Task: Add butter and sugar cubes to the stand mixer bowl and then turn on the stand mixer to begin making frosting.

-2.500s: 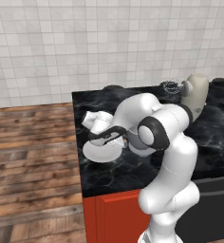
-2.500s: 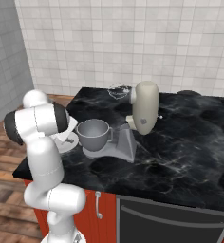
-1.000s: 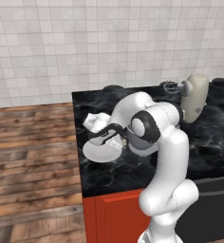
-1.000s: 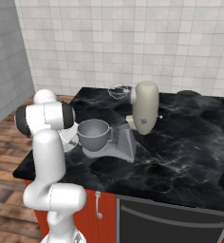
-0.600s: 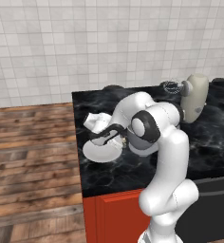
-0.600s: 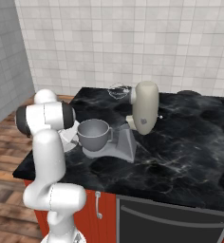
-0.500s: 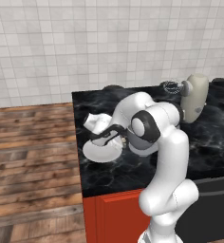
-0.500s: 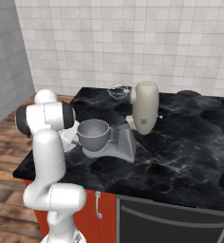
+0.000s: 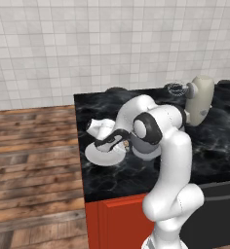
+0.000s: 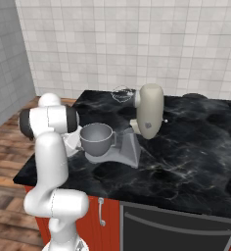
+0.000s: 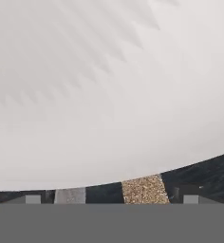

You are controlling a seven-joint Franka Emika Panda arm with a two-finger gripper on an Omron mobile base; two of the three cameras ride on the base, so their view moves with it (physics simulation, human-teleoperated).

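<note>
My gripper [image 9: 111, 143] hangs low over the right edge of the white plate [image 9: 95, 154], jaws open. In the hand view the plate [image 11: 109, 95] is very close. A speckled tan block [image 11: 141, 189] and a pale grey block [image 11: 70, 194] lie at its rim between my wide-apart fingertips [image 11: 32, 198]. Which of them is the butter and which the sugar cubes I cannot tell. The stand mixer bowl [image 10: 95, 137] sits on the stand mixer's grey base, just right of the plate [image 10: 72, 142]. The stand mixer [image 10: 149, 110] has its cream head tilted up.
The black marble counter [image 10: 186, 162] stretches to the right of the mixer. The counter's left edge drops to a wooden floor [image 9: 34, 160] just beside the plate. A tiled wall stands behind. My own forearm and elbow [image 9: 148, 131] leave the space over the bowl clear.
Since the earliest frames the elbow has swung left and the hand has settled lower onto the plate's edge. Over the last half second almost nothing moves. The jaws stay open.
</note>
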